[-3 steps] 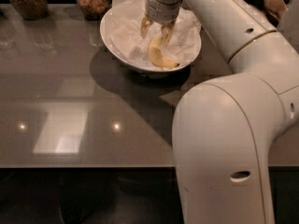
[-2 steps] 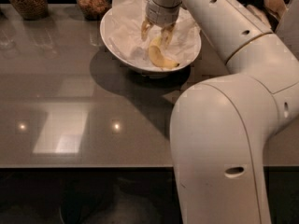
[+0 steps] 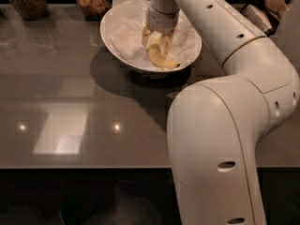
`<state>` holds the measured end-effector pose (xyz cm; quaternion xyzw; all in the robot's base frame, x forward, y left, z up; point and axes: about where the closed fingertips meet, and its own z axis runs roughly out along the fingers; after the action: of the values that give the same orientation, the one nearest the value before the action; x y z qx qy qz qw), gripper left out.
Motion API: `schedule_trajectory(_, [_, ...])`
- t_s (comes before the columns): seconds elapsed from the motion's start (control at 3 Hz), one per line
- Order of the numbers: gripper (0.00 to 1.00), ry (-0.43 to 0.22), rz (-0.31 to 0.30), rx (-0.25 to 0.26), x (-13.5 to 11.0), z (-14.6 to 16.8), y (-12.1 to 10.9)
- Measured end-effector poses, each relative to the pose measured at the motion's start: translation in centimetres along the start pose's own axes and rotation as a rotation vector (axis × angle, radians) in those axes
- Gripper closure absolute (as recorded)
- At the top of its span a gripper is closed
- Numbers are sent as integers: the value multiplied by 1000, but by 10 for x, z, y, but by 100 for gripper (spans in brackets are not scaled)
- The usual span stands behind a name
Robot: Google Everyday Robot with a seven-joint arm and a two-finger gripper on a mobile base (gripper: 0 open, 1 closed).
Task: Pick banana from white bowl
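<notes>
Banana (image 3: pixel 161 60): small, yellow, curved, with its darker stem tip pointing right. It lies on crumpled white paper in the near part of the white bowl (image 3: pixel 108 46). Bowl: wide, shallow, round, upright on the tabletop (image 3: pixel 70 125), far side. Gripper (image 3: pixel 157 41): down inside the bowl, at the banana's upper end.

Three glass jars (image 3: pixel 28 1) of brown grains stand at the glossy counter's (image 3: pixel 70 93) far edge, left of the end effector (image 3: pixel 157 37)

Light: dim, overhead.
Glare: bright patches on table (image 3: pixel 61 137).
Shadow: dark, beside white bowl (image 3: pixel 112 49), lower left.
Brightest: glare patches, on table.
</notes>
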<state>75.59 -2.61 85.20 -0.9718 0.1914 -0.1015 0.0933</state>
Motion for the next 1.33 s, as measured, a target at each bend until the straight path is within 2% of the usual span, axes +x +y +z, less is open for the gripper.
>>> schedule_trajectory(0.33, [60, -8, 1, -4, -1, 4, 1])
schedule_trajectory(1.0, [100, -10, -2, -3, -3, 5, 0])
schedule_trajectory(1.33, [100, 4, -5, 5, -1, -3, -2])
